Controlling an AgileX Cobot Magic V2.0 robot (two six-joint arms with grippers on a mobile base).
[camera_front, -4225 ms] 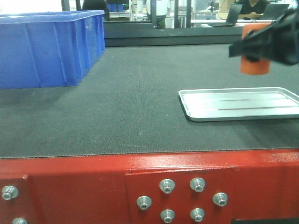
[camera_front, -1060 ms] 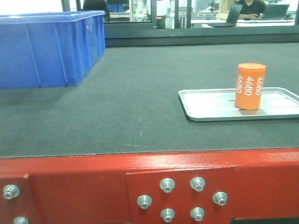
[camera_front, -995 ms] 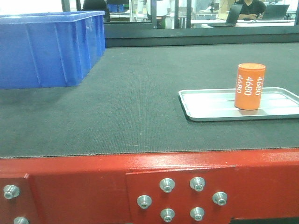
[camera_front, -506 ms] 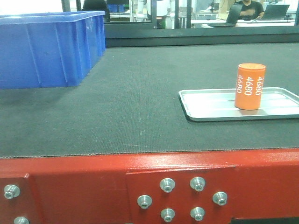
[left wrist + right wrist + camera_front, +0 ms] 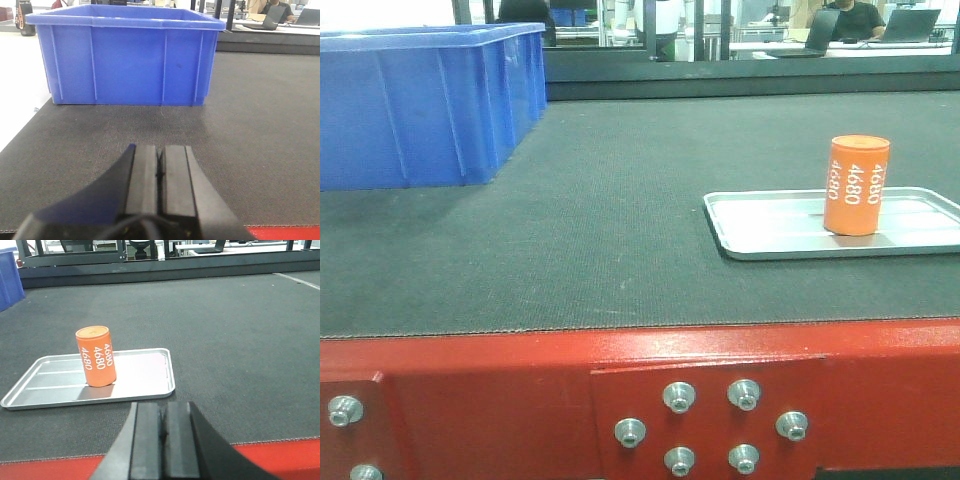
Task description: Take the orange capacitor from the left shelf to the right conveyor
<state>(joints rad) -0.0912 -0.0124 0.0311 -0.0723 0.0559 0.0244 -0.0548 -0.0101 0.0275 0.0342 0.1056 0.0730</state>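
**Belt carried a bin and a tray**

The right conveyor [image 5: 600, 230], a wide dark grey textured belt, ran above a red frame [image 5: 520, 400] studded with silver bolts along its near edge. A large blue bin [image 5: 420, 105] sat directly on the belt at the far left. A shallow silver tray [image 5: 770, 225] lay flat on the belt at the right, well apart from the bin, and the orange capacitor [image 5: 855, 185] stood upright inside it.
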